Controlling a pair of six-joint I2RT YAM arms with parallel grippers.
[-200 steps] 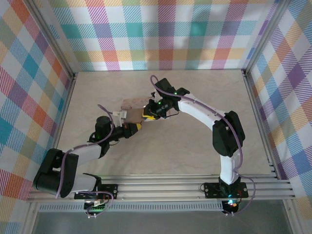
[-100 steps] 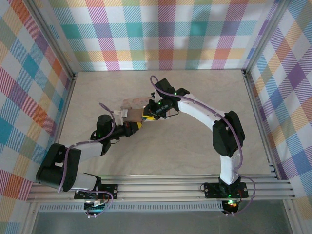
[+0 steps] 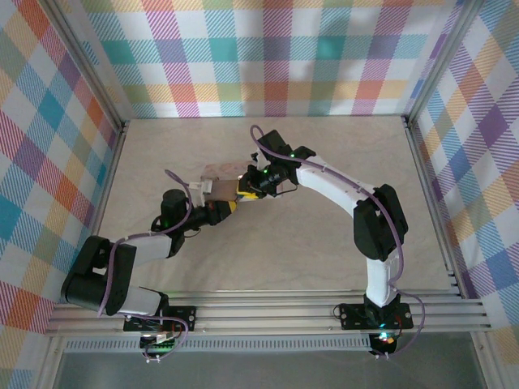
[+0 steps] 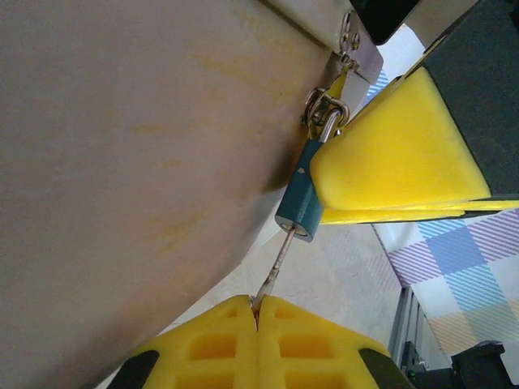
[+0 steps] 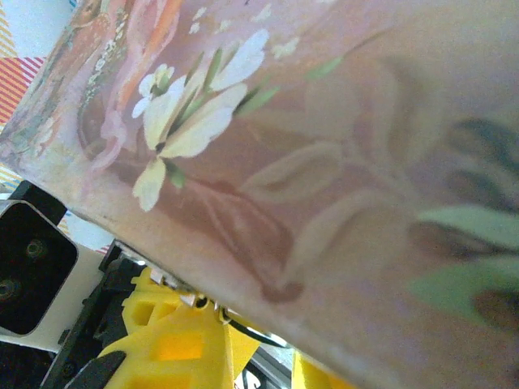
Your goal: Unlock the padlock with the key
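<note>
Top view: my two arms meet over the middle of the table (image 3: 324,243). The left gripper (image 3: 230,208) reaches in from the near left and the right gripper (image 3: 246,193) from the far right, both at the near-right edge of the pink tin box (image 3: 219,173). Left wrist view: the padlock (image 4: 296,204), a small teal-blue body, hangs tilted by its shackle (image 4: 327,115) from the metal ring of the hasp (image 4: 357,44) on the box's plain beige wall. The key (image 4: 274,271) has its blade in the keyhole at the lock's lower end. Its thin shank runs down into the seam between the left gripper's yellow pads (image 4: 211,344), which are clenched on it with no gap. A yellow finger pad (image 4: 389,158) of the right gripper lies against the shackle and the upper side of the lock body; I cannot tell whether the right jaws are clamped on anything. I also cannot make out whether the shackle has sprung. Right wrist view: the box's painted face, white flowers and green leaves on pink, sits close before the lens, with blurred yellow gripper parts below it.
</note>
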